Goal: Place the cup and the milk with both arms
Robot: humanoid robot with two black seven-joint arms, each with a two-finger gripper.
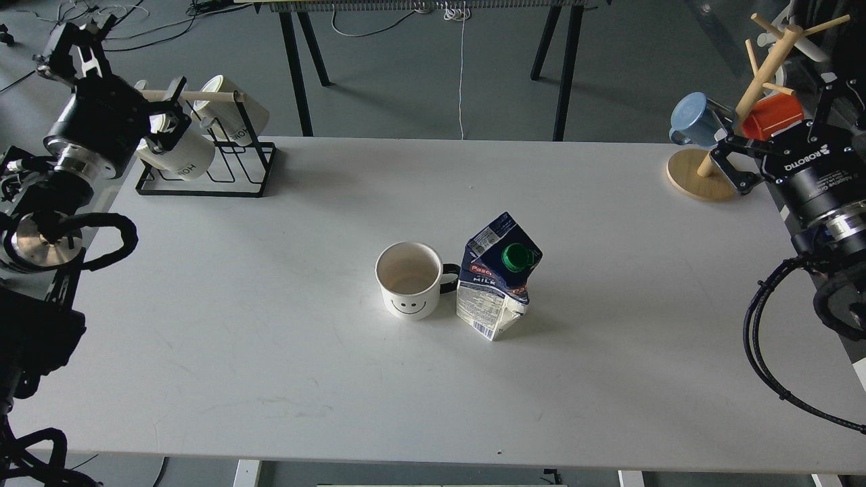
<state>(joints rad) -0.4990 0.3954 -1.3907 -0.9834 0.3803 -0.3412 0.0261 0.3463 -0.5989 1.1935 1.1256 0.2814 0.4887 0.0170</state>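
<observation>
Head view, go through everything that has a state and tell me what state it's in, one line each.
cup: upright, empty, beside the milk.
milk: upright, green cap on, top crumpled.
left end effector: open, at the wire rack's mugs.
right end effector: open, by the wooden mug tree.
white mugs: hanging on wire rack.
blue mug: hanging on mug tree.
orange mug: hanging on mug tree.
</observation>
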